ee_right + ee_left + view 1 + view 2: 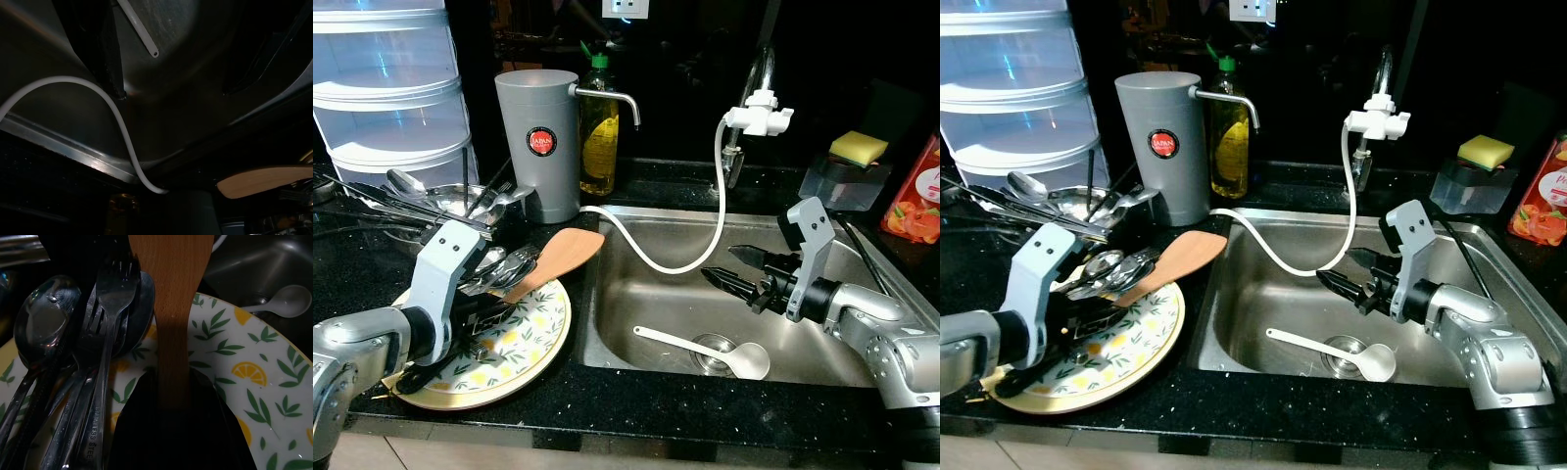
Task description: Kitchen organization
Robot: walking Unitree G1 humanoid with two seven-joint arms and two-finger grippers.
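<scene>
Wooden spatula (558,257) over plate (543,348), left gripper (475,304)

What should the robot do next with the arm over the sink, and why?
Probably lower the right gripper toward the white spoon. Its fingers are open and hang above the sink, empty, while the spoon lies loose by the drain. The left gripper is already busy, closed on the wooden spatula over the lemon-patterned plate.
</scene>
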